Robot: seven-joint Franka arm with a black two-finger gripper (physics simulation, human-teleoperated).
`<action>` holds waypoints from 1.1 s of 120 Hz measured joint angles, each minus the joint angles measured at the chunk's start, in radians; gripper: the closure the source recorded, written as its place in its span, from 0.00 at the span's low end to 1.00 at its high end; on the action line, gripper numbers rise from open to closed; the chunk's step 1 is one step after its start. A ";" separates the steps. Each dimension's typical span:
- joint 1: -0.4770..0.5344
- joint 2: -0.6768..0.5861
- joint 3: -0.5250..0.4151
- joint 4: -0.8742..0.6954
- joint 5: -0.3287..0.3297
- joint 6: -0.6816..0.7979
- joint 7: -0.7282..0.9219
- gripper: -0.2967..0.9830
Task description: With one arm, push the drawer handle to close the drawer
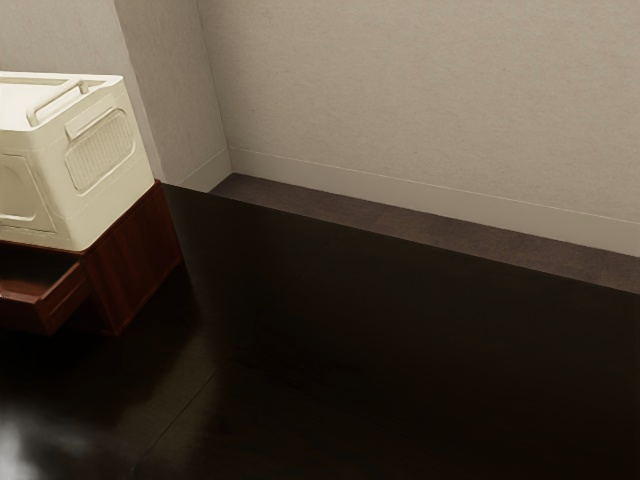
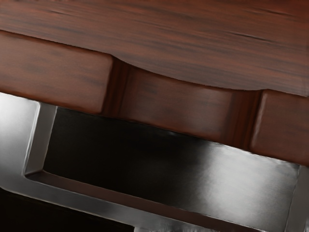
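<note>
Hand turned slightly askew, its camera angled downward, close in.

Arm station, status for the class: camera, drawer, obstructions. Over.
Wrist camera close on reddish-brown wood. Drawer open. White case atop cabinet, likely clear of drawer's path.

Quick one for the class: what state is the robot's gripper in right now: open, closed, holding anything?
Gripper: it cannot be told whether it is open, closed or holding anything.

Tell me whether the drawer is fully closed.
No, the exterior view shows the drawer jutting out from its wooden cabinet.
</note>
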 joint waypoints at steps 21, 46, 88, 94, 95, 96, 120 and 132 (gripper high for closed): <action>-0.003 0.016 0.003 -0.026 -0.018 0.128 -0.005 0.84; -0.031 0.070 0.003 -0.028 -0.062 0.255 -0.010 0.85; -0.069 0.143 0.003 -0.027 -0.142 0.425 -0.019 0.85; -0.071 0.151 0.003 -0.027 -0.147 0.447 -0.020 0.85; -0.072 0.152 0.003 -0.027 -0.148 0.450 -0.020 0.85; -0.074 0.153 0.003 -0.027 -0.149 0.454 -0.020 0.85; -0.076 0.173 0.005 -0.052 -0.175 0.514 -0.023 0.85; -0.070 0.165 0.006 -0.074 -0.181 0.493 -0.023 0.85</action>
